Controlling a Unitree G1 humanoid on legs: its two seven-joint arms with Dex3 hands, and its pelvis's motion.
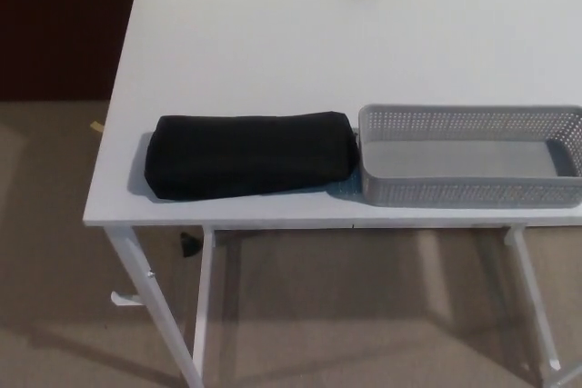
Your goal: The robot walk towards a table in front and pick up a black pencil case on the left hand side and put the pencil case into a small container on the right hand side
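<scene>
A white table (318,52) fills most of the view, its top plain and smooth. White metal legs (136,293) slant down from its front edge to a beige carpet (364,315) crossed by soft shadows. A small white hook (124,298) sticks out beside the left leg. Under the table's front edge lies a small black thing (189,243), perhaps a clip; it is too small to tell. A yellowish scrap (96,125) lies on the carpet just left of the table. A dark reddish-brown panel (64,24) stands beyond it at upper left.
</scene>
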